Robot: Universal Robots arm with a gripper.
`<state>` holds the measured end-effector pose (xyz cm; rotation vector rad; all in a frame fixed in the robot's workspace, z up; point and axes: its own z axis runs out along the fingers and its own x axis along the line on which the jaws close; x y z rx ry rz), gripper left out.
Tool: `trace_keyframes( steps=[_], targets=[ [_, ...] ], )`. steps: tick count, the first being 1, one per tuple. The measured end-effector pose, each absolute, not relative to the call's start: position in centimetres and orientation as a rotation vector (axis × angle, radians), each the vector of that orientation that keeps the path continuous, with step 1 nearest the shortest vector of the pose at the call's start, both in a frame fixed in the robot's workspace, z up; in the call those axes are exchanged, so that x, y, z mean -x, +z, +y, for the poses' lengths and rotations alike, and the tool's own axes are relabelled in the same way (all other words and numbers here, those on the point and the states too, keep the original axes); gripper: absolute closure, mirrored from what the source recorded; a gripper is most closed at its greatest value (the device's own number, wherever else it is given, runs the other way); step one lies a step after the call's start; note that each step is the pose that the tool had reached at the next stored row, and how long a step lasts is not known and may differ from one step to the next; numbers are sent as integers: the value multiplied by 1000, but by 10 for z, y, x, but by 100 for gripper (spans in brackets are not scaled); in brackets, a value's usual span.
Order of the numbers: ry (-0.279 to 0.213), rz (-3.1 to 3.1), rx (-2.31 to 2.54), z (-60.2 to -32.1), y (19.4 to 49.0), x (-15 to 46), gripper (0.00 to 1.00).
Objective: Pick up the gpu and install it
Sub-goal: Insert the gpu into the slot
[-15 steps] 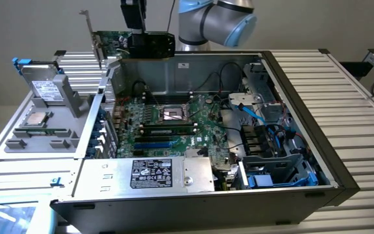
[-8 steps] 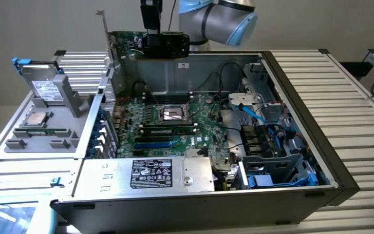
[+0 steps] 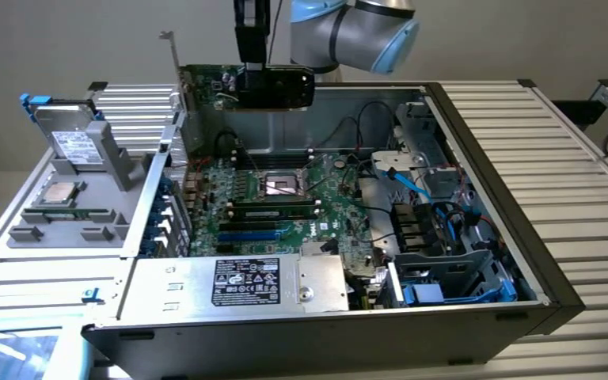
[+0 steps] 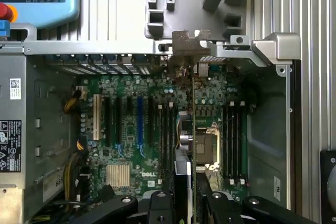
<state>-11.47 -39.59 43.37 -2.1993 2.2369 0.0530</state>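
Observation:
The gpu (image 3: 219, 85) is a green board with a black fan shroud (image 3: 281, 87) and a metal end bracket (image 3: 171, 55). It hangs upright in the air above the far side of the open computer case, bracket towards the exterior view's left. My gripper (image 3: 251, 73) comes down from above and is shut on its top edge. In the wrist view the gpu (image 4: 193, 129) shows edge-on as a thin line running from my gripper (image 4: 185, 205) to the bracket (image 4: 185, 43). It lies over the CPU socket area of the motherboard (image 4: 131, 140), apart from the blue slot (image 4: 139, 121).
The case's walls (image 3: 473, 182) ring the motherboard (image 3: 272, 202). A power supply (image 3: 251, 283) sits at the near side, with cables and drive bays (image 3: 431, 229) at the exterior view's right. A grey tray (image 3: 29, 237) at the left holds a hard drive (image 3: 72, 141), a CPU (image 3: 63, 192) and a RAM stick (image 3: 66, 214).

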Motion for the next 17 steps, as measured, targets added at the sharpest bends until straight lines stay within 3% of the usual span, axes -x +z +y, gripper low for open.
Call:
trace_keyframes(
  steps=[17],
  targets=[
    [62, 2233, 2195, -437, 403, 112, 72]
  ],
)
